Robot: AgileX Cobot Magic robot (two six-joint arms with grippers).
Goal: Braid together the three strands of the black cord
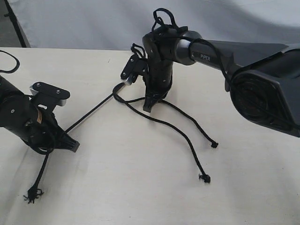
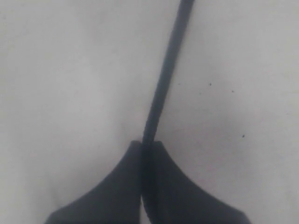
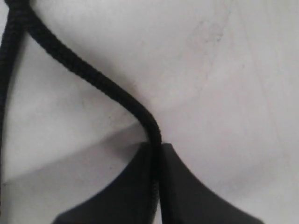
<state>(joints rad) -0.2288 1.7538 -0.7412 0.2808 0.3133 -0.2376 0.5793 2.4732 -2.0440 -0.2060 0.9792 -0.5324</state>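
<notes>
On the pale table (image 1: 140, 197), both arms angled down, left gripper (image 1: 74, 146) and right gripper (image 1: 149, 107) each pinching the black cord (image 1: 91, 111).

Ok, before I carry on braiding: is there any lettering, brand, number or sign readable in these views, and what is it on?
"PIPER": white lettering on the grey forearm link of the right arm, seen in the exterior view.
No other text is readable in the exterior view.
The two wrist views show no lettering at all.

Matte woven black cord (image 3: 93, 81), smooth dark plastic right gripper (image 3: 155, 148), pale matte faintly speckled tabletop (image 1: 140, 187)
</notes>
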